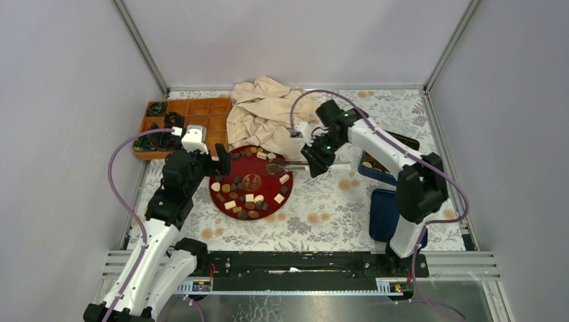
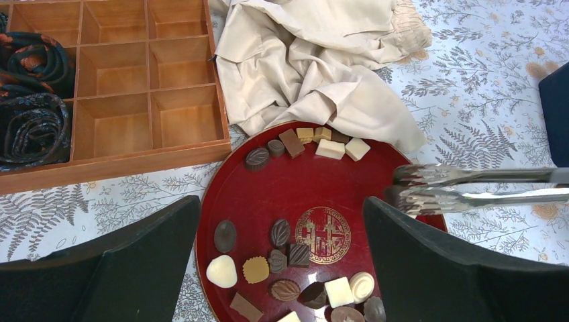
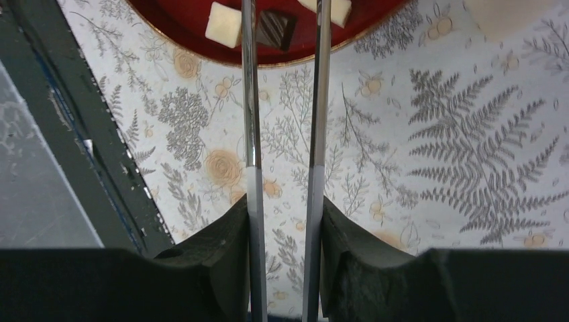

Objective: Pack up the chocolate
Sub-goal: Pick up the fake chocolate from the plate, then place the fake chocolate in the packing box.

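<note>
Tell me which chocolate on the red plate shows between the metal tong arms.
The dark brown ridged square chocolate: it shows between the arms of the silver metal tongs, while the cream-white square chocolate beside it lies outside them.

Pale grey walls (image 1: 60, 100) enclose a floral-clothed table (image 1: 322, 215).

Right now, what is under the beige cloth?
The beige cloth overlaps the red plate at its far rim, beside some chocolates. Whatever else lies beneath is hidden.
</note>
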### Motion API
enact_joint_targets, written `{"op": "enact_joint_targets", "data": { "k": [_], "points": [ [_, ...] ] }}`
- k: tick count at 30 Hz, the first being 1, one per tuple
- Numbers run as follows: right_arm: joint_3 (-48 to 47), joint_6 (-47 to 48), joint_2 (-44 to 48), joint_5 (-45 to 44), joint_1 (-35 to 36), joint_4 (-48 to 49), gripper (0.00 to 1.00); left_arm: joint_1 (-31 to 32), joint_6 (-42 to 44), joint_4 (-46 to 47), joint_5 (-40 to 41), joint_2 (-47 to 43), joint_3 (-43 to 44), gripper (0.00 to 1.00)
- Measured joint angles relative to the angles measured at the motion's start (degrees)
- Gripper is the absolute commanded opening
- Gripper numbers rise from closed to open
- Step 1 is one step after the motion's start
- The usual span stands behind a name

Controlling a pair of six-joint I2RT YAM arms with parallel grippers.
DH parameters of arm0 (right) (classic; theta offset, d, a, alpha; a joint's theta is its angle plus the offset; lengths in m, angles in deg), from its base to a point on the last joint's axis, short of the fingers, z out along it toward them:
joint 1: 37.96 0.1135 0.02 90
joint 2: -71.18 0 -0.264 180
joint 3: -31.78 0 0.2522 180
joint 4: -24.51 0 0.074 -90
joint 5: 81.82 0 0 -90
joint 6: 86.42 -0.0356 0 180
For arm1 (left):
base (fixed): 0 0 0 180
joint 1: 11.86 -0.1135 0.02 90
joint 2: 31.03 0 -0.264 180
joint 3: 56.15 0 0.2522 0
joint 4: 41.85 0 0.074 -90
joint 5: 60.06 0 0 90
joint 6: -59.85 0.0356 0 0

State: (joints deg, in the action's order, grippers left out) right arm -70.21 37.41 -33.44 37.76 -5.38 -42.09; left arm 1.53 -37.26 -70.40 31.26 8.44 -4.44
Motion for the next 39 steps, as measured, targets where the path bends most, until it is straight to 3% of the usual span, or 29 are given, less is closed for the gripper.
{"op": "enact_joint_targets", "data": {
  "k": [7,12,22,28,39],
  "points": [
    [6.03,1.97,9.46,6.58,-11.96,-2.08,0.0,0.0,0.0,0.02,0.0,-0.02,0.0,0.98],
    [7.52,5.05,15.19,9.16,-25.9,-4.87,0.0,0.0,0.0,0.0,-0.02,-0.02,0.0,0.98],
    [7.52,14.75,17.03,8.35,-51.34,-11.74,0.0,0.0,0.0,0.0,-0.04,-0.02,0.0,0.98],
    [7.52,17.42,16.87,6.29,-57.0,-13.29,0.01,0.0,0.0,0.0,-0.02,-0.02,0.0,0.98],
    [8.0,18.49,15.47,1.18,-60.52,-12.83,0.05,0.0,0.0,0.0,-0.04,-0.02,0.0,0.98]
  ]
}}
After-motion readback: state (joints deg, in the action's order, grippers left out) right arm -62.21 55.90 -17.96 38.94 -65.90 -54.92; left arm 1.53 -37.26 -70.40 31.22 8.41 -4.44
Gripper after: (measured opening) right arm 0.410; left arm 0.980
